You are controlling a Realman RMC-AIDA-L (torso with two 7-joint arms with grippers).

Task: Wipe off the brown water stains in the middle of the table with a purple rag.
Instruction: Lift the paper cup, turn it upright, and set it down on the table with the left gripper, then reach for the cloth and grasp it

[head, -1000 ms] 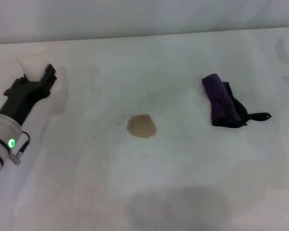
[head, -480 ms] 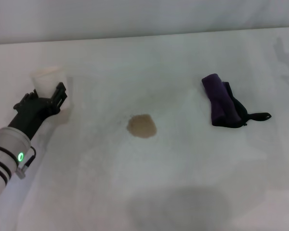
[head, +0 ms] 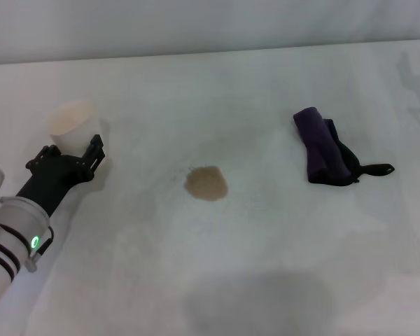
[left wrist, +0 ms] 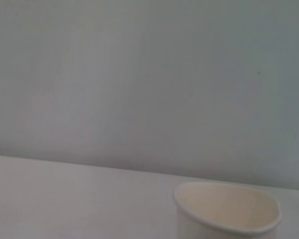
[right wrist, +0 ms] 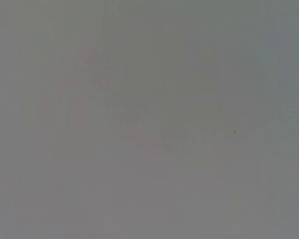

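The purple rag [head: 323, 148] lay bunched in a soft roll on the table [head: 266, 266], its thin black loop strap [head: 375, 169] trailing from the near end. By the look of it, it was light and limp, likely to sag and unroll if lifted by an edge, so the thick middle of the roll seemed the surer place to pinch; the strap looked too thin and floppy to trust. The left gripper [head: 73, 155] hovered low with its fingers part-closed on a paper cup [head: 73, 120] held between them. From that gripper the rag sat well apart, far off to its right, with the brown water stains [head: 206, 183] lying on the table between the two, nearer the gripper than the rag was. The blotch showed untouched, so the wiping was not yet begun. The right gripper was nowhere in sight; its wrist view gave only a blank grey field.
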